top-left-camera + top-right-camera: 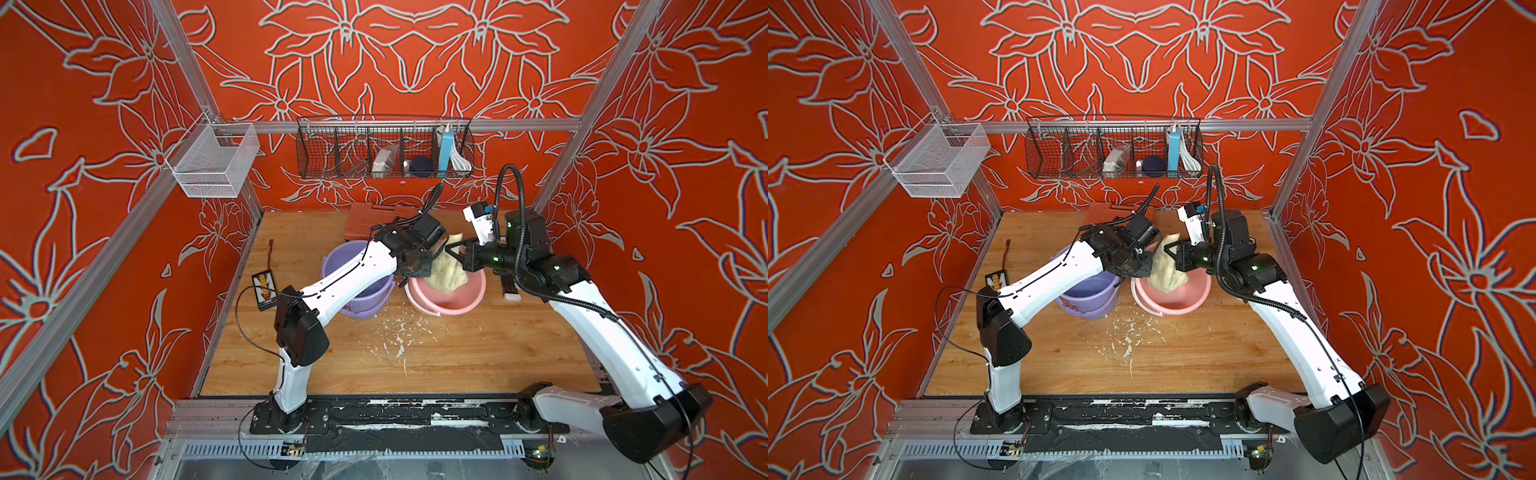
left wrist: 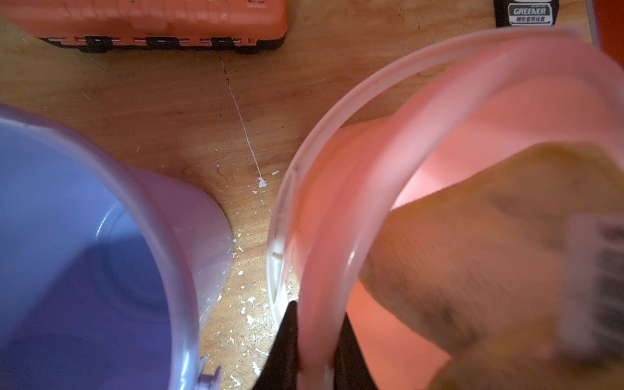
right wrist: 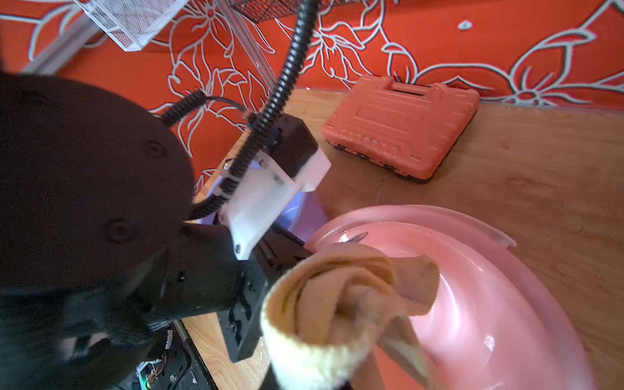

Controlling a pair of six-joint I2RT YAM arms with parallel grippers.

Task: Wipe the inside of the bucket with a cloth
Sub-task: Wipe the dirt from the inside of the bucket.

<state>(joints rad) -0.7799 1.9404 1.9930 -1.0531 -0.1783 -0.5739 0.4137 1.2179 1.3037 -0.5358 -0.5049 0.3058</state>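
step: starting wipe | R gripper [image 1: 454, 250] clamping bunched cloth [image 1: 446, 272] - dangling into pink bucket [image 1: 469, 299], mid-table [image 1: 457, 353] nearer back edge | L gripper [image 2: 315, 337] pinching bucket rim | next: needing cloth pressed onto inner wall - judged

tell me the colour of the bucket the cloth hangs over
The bucket below the cloth is pink; the right wrist view shows it best.

place: robot lab cell | evidence: aluminium frame [image 1: 519, 124], printed floral walls [image 1: 415, 50]
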